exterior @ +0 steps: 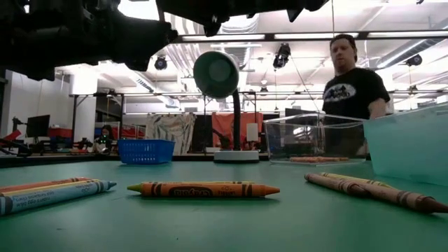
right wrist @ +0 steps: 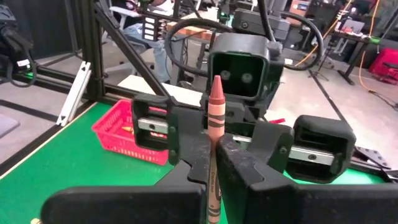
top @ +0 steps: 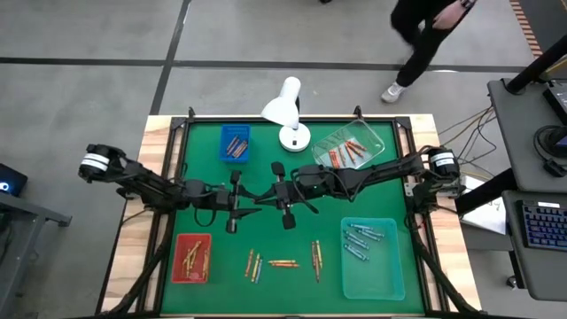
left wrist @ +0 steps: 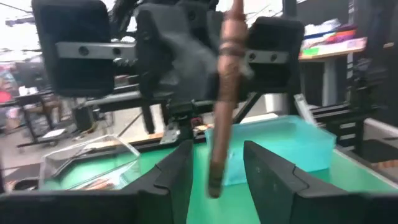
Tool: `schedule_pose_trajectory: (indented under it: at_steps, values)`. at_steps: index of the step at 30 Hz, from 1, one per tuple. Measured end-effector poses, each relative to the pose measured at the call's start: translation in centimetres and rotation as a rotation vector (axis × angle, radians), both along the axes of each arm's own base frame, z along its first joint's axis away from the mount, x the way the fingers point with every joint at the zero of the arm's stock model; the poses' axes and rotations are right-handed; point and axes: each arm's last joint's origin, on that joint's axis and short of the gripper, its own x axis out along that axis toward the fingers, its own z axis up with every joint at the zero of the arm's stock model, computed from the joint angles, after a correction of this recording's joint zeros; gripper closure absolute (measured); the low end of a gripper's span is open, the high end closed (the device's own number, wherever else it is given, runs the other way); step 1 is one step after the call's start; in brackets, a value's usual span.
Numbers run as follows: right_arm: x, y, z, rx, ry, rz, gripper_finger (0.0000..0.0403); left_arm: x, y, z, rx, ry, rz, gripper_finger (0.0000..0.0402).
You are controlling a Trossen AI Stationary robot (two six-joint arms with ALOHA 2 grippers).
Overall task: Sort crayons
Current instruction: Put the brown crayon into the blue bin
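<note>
The left claw [top: 251, 197] is hovering over the middle of the green desk [top: 266, 168], its fingers [left wrist: 177, 177] standing apart on either side of a brown crayon [right wrist: 213, 155]. The right claw [top: 270, 197], facing it, is clenching that paper-wrapped crayon upright between them. More crayons [top: 283, 262] are lying loose along the desk's front edge.

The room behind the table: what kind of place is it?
Probably a robotics lab or workshop: strip ceiling lights, a desk with a keyboard beside the green table, and a person standing watching.
</note>
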Motion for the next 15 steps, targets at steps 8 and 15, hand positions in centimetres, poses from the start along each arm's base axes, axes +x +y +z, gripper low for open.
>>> schedule_pose_trajectory:
  at_steps: [8,15]
  values:
    - [0.0,-0.03,0.0,-0.02,-0.003,-0.001,0.039,0.16,0.19,-0.46,0.014,0.026,0.075,0.0378]
    - [0.01,-0.06,0.0,-0.022,-0.004,-0.021,0.0387,0.13,0.21,-0.38,0.014,0.024,0.08,0.0385]
